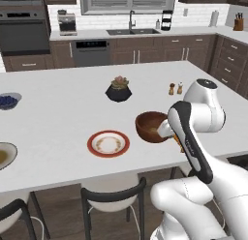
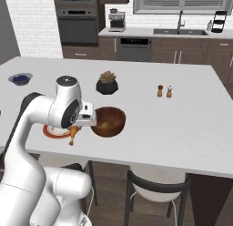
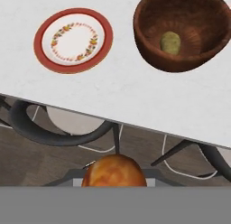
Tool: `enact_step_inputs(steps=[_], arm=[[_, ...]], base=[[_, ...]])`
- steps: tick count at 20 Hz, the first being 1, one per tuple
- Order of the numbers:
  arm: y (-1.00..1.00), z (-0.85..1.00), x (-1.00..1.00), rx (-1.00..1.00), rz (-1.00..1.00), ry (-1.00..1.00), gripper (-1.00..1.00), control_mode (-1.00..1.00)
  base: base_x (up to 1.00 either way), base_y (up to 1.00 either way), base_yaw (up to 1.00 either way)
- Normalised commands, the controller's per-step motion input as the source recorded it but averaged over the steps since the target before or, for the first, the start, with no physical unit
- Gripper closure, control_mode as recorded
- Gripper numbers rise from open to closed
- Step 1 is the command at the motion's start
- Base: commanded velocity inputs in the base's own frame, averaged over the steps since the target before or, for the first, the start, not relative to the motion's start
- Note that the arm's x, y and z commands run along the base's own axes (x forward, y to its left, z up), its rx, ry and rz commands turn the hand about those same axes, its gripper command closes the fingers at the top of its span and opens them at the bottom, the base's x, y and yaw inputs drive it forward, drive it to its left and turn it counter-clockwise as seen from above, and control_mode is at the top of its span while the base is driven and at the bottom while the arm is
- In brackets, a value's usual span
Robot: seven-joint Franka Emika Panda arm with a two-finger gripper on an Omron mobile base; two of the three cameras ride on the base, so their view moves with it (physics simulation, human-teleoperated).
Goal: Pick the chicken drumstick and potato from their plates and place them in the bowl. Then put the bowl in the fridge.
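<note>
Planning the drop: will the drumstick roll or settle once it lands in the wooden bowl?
Likely settles: the bowl is deep and curved. The drumstick, thick at one end, probably pivots rather than rolls, and may nudge the potato lying inside.

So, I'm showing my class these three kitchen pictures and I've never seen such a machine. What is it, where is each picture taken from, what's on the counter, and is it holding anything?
It is a white robot arm on a driving base, in a computer-drawn kitchen. Two pictures come from cameras on the base, behind the arm to its left and right; the third looks along its hand.

On the white counter sit a red-rimmed plate, now bare, a wooden bowl with the potato inside, a potted plant, two shakers and a small bowl of blueberries.

The tool is shut on the orange chicken drumstick, beside the wooden bowl, at the counter's edge.
</note>
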Motion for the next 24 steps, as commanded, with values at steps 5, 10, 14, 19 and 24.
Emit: enact_step_inputs(steps=[5,10,14,19,24], arm=[[0.0,0.0,0.0,0.0,0.0,0.0,1.0,1.0],[0.0,0.0,0.0,0.0,0.0,0.0,1.0,1.0],[-0.01,0.0,0.23,0.0,-0.01,0.0,1.0,-1.0],[0.0,0.0,0.89,0.0,-0.04,0.0,1.0,-1.0],[-0.14,0.0,0.98,0.0,-0.03,0.01,1.0,-1.0]], base=[[0.07,-0.17,0.0],[0.0,0.0,0.0],[0.0,0.0,0.0],[0.0,0.0,0.0],[0.0,0.0,0.0]])
